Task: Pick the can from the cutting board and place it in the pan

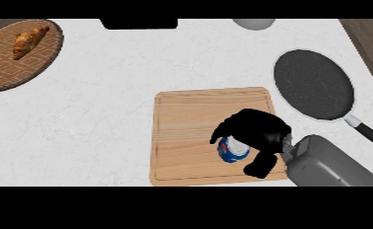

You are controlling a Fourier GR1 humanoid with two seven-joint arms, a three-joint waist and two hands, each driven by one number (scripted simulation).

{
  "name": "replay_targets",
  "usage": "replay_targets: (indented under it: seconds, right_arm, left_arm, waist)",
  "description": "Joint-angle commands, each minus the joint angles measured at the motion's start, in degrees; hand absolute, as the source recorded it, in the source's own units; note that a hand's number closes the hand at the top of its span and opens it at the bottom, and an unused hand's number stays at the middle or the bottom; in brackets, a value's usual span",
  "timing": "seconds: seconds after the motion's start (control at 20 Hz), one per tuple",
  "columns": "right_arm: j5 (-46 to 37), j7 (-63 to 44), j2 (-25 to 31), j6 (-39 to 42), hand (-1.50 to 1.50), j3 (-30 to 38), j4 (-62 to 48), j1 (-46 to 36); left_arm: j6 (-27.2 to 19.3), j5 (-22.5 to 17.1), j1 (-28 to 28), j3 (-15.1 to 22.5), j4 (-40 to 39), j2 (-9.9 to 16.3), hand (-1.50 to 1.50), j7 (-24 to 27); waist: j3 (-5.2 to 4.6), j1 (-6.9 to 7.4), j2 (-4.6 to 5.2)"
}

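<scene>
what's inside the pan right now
Nothing: the pan shows only its dark bare surface. The can sits on the cutting board, partly hidden by the right hand curled round it.

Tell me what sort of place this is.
Most likely a kitchen counter: a wooden cutting board and a dark pan lie on a pale marbled counter, and a croissant rests on a plate.

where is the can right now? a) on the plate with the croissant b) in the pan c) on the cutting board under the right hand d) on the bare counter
c: the can stands on the cutting board with the right hand curled round it, and the pan holds nothing.
</scene>
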State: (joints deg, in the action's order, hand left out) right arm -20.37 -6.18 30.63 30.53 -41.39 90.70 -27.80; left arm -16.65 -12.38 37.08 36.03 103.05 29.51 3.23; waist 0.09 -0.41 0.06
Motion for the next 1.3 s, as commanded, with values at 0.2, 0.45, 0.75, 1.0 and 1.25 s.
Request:
replay_targets:
  seconds: [0.2,0.45,0.75,1.0,1.25]
  right_arm:
    - [-6.0,1.95,-2.02,-2.63,1.5,-4.12,-2.08,-1.54]
    - [-8.08,3.76,-2.73,-5.84,1.5,-3.86,-2.46,-2.05]
    - [-9.54,5.27,-3.54,-13.02,1.5,0.78,-1.3,-3.04]
    - [-10.89,-1.09,-2.99,-19.53,1.5,5.97,-1.79,0.83]
    - [-14.57,-7.7,-2.97,-26.01,1.5,9.57,1.65,2.42]
  left_arm:
    - [-1.43,0.92,-15.77,-6.55,7.37,-5.83,0.0,6.34]
    - [-2.34,0.75,-15.56,-6.26,7.6,-6.13,0.0,6.59]
    - [-3.25,0.31,-14.4,-6.15,7.18,-5.85,0.0,7.13]
    - [-4.51,-0.74,-11.99,-6.65,6.83,-5.19,0.0,7.59]
    - [-5.82,-1.81,-9.45,-7.27,7.18,-4.39,0.0,8.32]
  waist:
    - [-0.12,-0.92,-0.19]
    - [-0.06,-1.35,-0.33]
    - [-0.02,-2.71,-0.83]
    - [-0.14,-6.12,-1.72]
    - [-0.29,-8.18,-2.94]
